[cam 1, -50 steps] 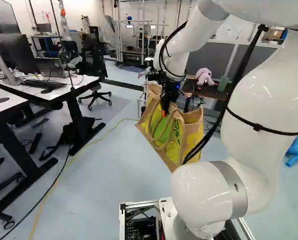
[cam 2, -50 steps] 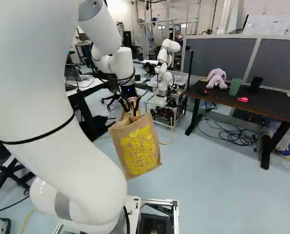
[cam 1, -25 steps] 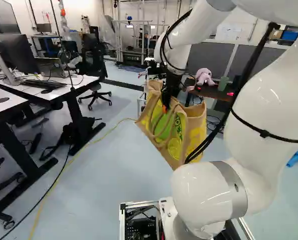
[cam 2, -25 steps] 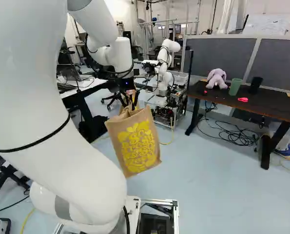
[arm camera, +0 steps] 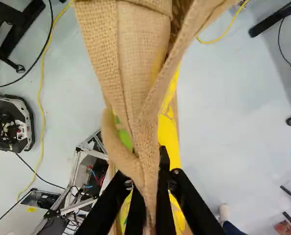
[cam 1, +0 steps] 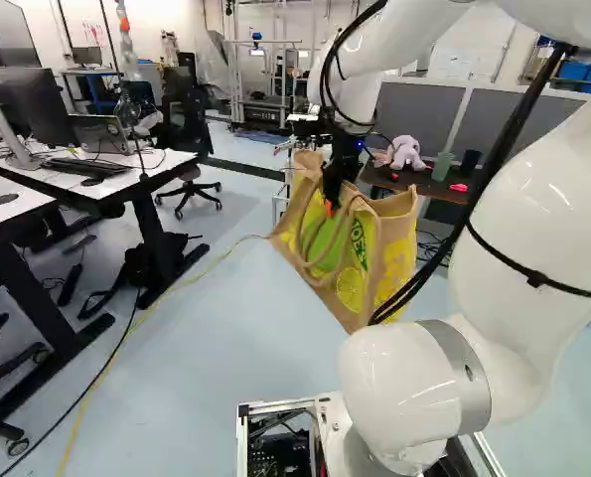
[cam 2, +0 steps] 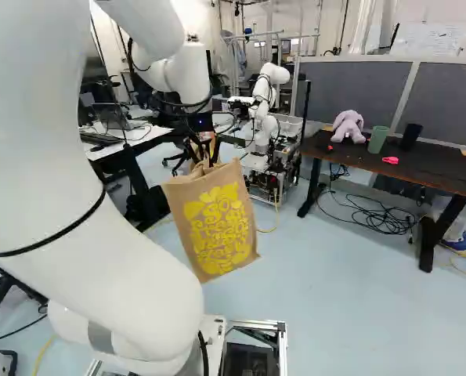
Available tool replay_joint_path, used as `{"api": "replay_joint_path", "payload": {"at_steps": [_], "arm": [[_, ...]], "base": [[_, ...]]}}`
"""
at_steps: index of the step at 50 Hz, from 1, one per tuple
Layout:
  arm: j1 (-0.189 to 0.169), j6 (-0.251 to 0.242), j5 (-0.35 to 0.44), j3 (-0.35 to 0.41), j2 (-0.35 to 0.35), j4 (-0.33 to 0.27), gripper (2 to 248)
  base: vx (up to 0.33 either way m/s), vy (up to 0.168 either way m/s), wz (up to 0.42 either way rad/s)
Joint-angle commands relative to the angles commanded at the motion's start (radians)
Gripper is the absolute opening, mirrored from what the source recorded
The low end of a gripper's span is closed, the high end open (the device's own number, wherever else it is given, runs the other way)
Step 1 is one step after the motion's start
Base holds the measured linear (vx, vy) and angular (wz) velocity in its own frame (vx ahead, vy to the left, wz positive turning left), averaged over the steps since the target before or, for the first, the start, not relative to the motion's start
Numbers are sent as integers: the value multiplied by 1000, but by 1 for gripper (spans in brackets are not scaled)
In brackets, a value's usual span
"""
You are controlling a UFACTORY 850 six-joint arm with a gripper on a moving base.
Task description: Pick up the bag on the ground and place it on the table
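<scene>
The jointed, glossy white arm (cam 1: 533, 229) arches forward; its black, orange-padded, two-fingered gripper (cam 1: 329, 206) points downward, fingers clamped close together.

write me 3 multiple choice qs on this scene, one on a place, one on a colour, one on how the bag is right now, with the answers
1. In the right base view, against the plush toy and the black cup, the green cup stands:
a) left of both
b) between them
c) right of both

2. The print on the bag in that view is:
a) yellow
b) red
c) blue

3. The bag is:
a) lying on the floor
b) standing on the table
c) hanging from the tool

1: b, the toy is to its left, the black cup to its right.
2: a, yellow letters and shapes show on the tan cloth.
3: c, the wrist view shows its cloth between the tool's fingers.
</scene>
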Motion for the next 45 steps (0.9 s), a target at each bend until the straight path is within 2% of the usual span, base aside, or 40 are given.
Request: {"api": "replay_joint_path", "payload": {"at_steps": [45], "arm": [[-9, 0, -155, -106, 53, 0, 22]], "base": [[0, 0, 0]]}}
